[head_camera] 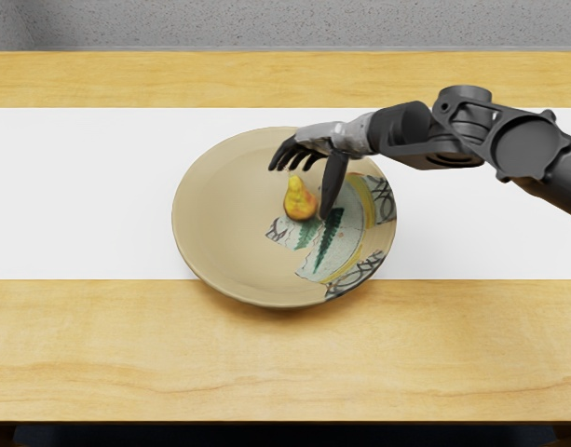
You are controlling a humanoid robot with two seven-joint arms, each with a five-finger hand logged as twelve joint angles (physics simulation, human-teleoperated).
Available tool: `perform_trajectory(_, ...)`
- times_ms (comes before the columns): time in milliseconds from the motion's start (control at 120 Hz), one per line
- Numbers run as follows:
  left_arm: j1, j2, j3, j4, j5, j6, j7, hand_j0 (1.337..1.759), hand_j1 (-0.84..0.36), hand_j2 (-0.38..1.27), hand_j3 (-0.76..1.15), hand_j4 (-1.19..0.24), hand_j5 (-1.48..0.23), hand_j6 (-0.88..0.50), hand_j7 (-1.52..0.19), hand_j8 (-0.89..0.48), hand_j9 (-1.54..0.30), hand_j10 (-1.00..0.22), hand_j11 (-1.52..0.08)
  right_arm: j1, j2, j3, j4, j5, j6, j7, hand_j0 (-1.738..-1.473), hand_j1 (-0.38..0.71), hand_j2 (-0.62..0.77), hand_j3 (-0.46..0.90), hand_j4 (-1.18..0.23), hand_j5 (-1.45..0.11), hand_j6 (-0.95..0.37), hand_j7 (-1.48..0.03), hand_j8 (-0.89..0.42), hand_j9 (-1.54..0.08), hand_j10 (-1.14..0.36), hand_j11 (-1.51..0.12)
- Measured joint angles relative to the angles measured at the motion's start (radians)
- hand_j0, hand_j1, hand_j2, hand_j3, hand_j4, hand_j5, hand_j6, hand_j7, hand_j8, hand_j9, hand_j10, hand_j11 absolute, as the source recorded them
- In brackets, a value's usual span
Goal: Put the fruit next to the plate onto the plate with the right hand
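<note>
Fingers (290, 156) of the right hand (324, 142) are seen spread and loose above the middle of the frame, closed on nothing. Most point left over the plate (215, 219), while one dark digit hangs straight down with its tip just right of the pear (299, 199). Whether that tip touches the fruit cannot be told.

The small yellow pear is stood upright on the plate's inner surface, a little right of its centre, beside the green-and-black pattern (346, 244) in the plate's lower right part. The plate is set on a white strip (80, 191) that runs across the wooden table (266, 358). The right arm (495, 140) is brought in from the right edge of the frame, above the plate's upper right rim. No left arm is shown.

The fruit is judged to be already where the task wants it, so only the withdrawal of the hand appears to be left. The risk lies there. If the hand is dipped or swung leftward as it is pulled away, the pear could be clipped by the hanging digit, tipped over and sent rolling along the shallow dish toward the rim. A small fruit stood on end is easily toppled, and little hold is offered by a smooth plate. A clean lift away from the pear would be called for before any sideways motion.
</note>
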Motion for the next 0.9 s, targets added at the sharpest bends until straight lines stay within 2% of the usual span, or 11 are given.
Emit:
perform_trajectory(142,0.001,0.0,0.0,0.0,0.0,0.0,0.0,1.658,0.33,0.0,0.0,-0.02,-0.02,-0.02,-0.02,-0.02,-0.02,-0.02,-0.02,0.004,-0.016,0.018,0.001,0.023,0.04,-0.009,-1.657,-0.22,0.04,0.0,-0.15,-0.21,-0.1,-0.2,-0.06,-0.2,-0.07,-0.2)
perform_trajectory(308,0.0,0.0,0.0,0.0,0.0,0.0,0.0,1.658,0.33,0.0,0.0,-0.02,-0.02,-0.02,-0.02,-0.02,-0.02,-0.02,-0.02,0.0,-0.184,0.092,0.096,0.062,0.093,-0.006,-1.658,-0.29,0.02,0.0,-0.07,-0.09,-0.05,-0.09,-0.03,-0.09,-0.03,-0.09)
perform_trajectory(417,0.0,0.0,0.0,0.0,0.0,0.0,0.0,1.658,0.33,0.0,0.0,-0.02,-0.02,-0.02,-0.02,-0.02,-0.02,-0.02,-0.02,-0.003,-0.278,0.107,0.13,0.095,0.102,-0.003,-1.658,-0.32,0.01,0.0,-0.04,-0.06,-0.03,-0.05,-0.02,-0.05,-0.02,-0.05)
perform_trajectory(550,0.0,0.0,0.0,0.0,0.0,0.0,0.0,1.658,0.33,0.0,0.0,-0.02,-0.02,-0.02,-0.02,-0.02,-0.02,-0.02,-0.02,-0.011,-0.374,0.112,0.16,0.112,0.105,0.04,-1.658,-0.33,0.01,0.0,-0.02,-0.03,-0.02,-0.03,-0.01,-0.03,-0.01,-0.03)
perform_trajectory(725,0.001,0.0,0.0,0.0,0.0,0.0,0.0,1.658,0.33,0.0,0.0,-0.02,-0.02,-0.02,-0.02,-0.02,-0.02,-0.02,-0.02,-0.028,-0.44,0.114,0.17,0.117,0.106,0.057,-1.658,-0.34,0.0,0.0,-0.01,-0.01,-0.01,-0.01,-0.01,-0.01,-0.01,-0.01)
perform_trajectory(900,0.023,0.0,-0.001,-0.002,-0.007,-0.002,0.0,1.658,0.33,0.0,0.0,-0.02,-0.02,-0.02,-0.02,-0.02,-0.02,-0.02,-0.02,-0.033,-0.461,0.114,0.173,0.118,0.107,0.059,-1.658,-0.35,0.0,0.0,-0.01,-0.01,-0.01,0.0,0.0,-0.01,0.0,-0.01)
